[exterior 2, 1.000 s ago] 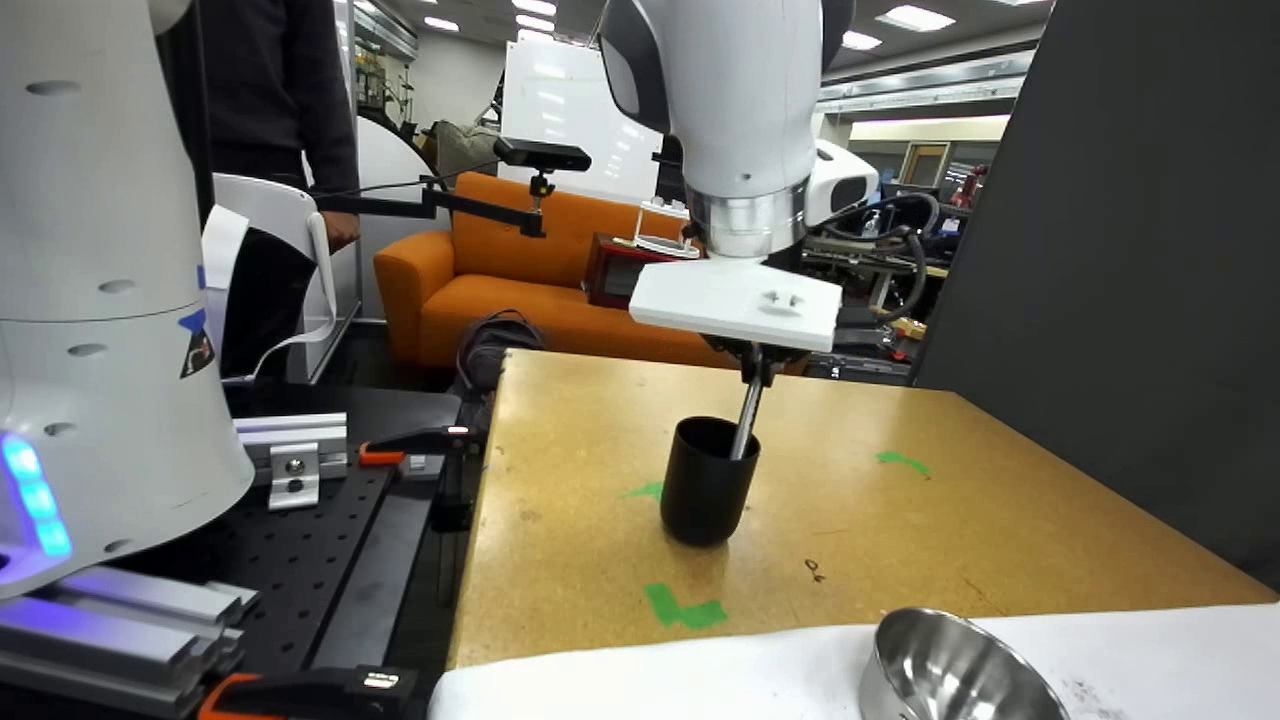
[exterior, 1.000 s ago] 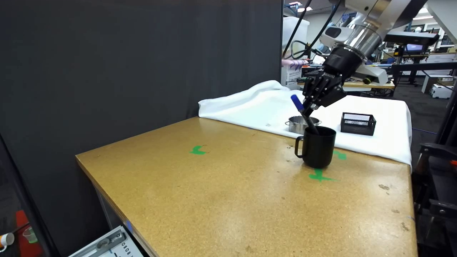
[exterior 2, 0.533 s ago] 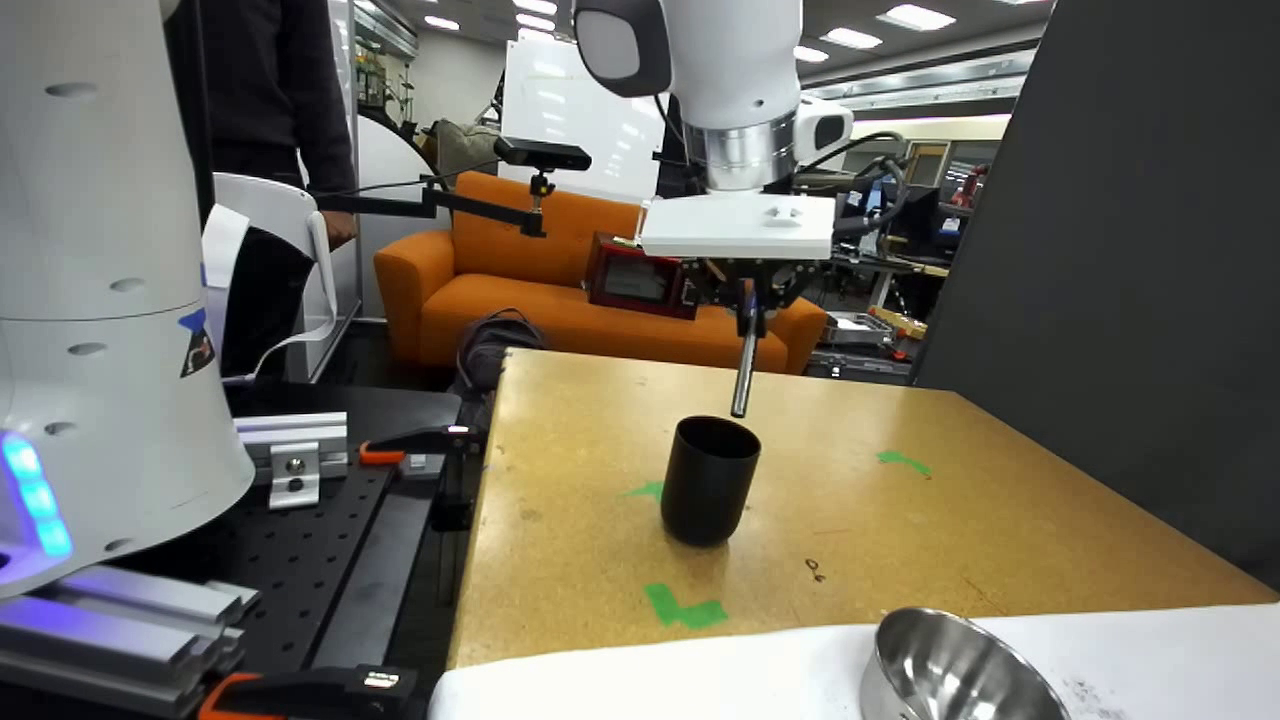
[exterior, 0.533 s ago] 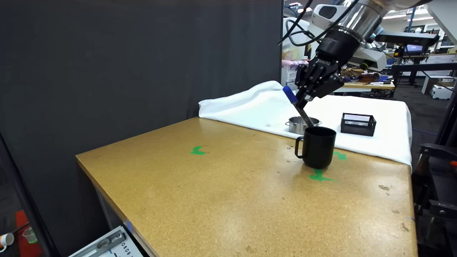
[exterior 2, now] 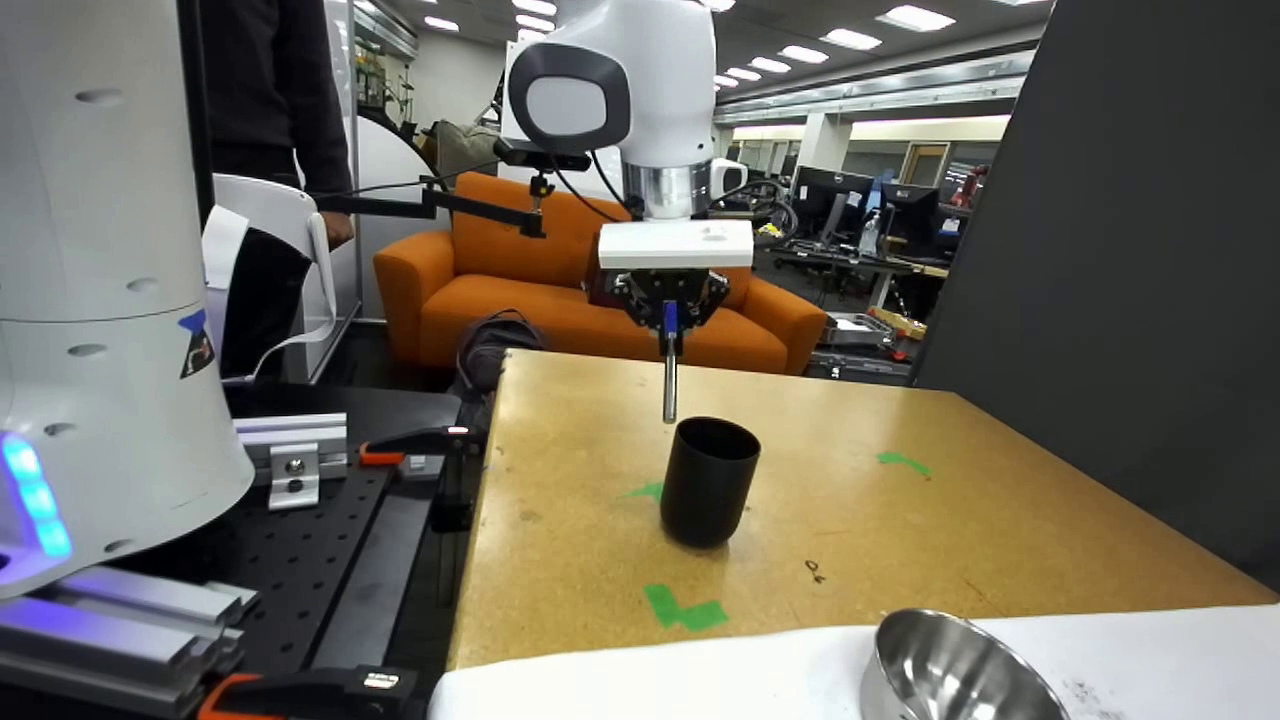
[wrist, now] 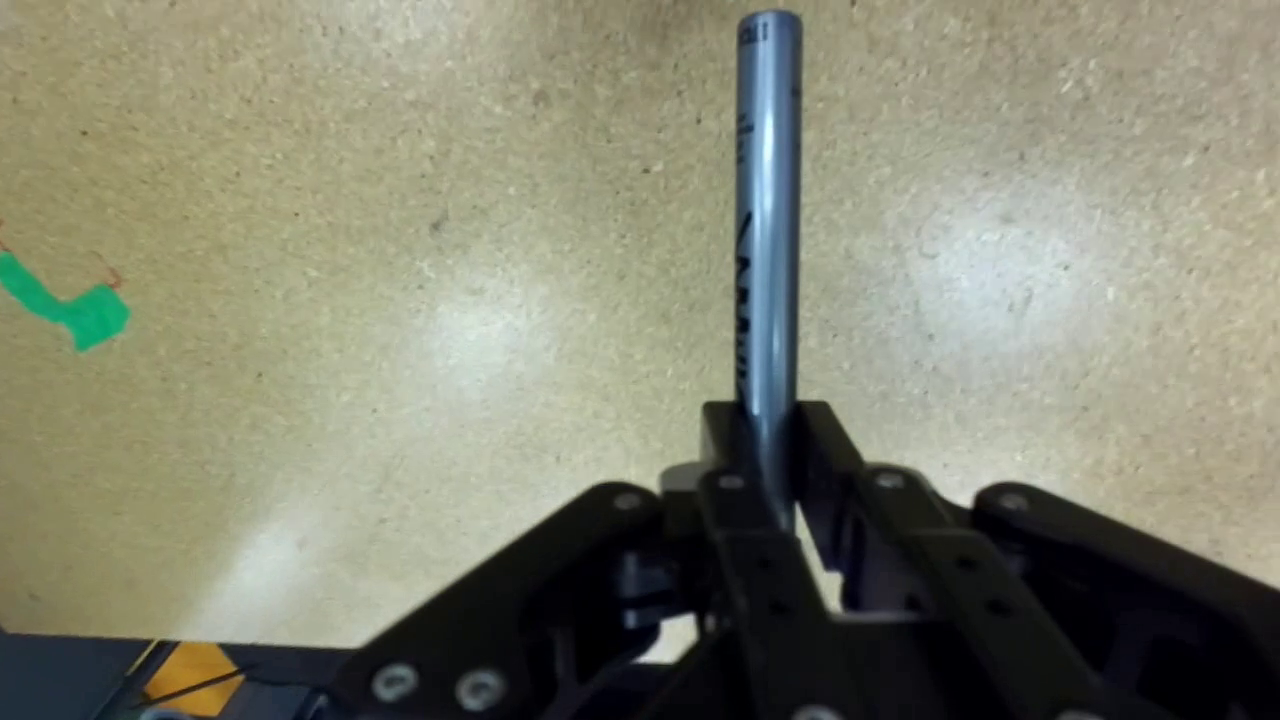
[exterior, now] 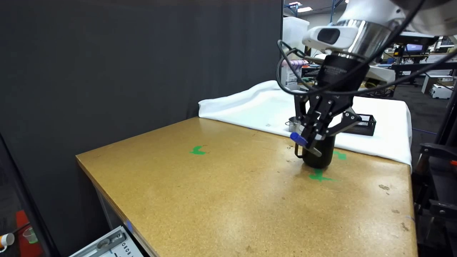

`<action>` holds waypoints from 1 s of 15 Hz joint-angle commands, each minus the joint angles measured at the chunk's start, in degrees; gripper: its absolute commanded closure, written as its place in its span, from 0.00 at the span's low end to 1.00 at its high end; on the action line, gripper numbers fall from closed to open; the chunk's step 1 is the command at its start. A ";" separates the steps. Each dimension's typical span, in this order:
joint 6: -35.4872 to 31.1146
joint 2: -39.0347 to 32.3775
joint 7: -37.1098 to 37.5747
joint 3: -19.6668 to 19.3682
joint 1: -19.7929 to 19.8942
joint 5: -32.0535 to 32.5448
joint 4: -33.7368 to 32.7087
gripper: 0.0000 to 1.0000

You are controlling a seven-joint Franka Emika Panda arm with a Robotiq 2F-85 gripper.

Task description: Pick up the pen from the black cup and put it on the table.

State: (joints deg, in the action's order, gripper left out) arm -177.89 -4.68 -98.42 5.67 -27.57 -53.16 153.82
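Pen (wrist: 770, 200), one: silver barrel, blue end; pinched between the fingers (wrist: 825, 440) of the gripper (wrist: 770, 422), drawn in to its width; held aloft, outside the black cup (exterior 2: 708, 490) and over the table (exterior 2: 860, 520). Black cup: upright on the table. Metal pot (exterior 2: 960, 672), black mesh basket (exterior: 367, 129), one each: on white cloth (exterior: 246, 106).

Orange sofa (exterior 2: 560, 315), lit ceiling panels (exterior 2: 852, 39), black monitors (exterior 2: 910, 212), pale pillar (exterior 2: 822, 145), tall dark partition (exterior: 142, 64), dark floor (exterior: 426, 110)
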 commanded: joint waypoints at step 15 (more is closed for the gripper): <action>2.05 -17.94 14.29 -26.06 -25.61 21.42 -6.63 0.19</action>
State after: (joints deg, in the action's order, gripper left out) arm -179.47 -21.91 -86.52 -16.10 -49.12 -33.05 148.34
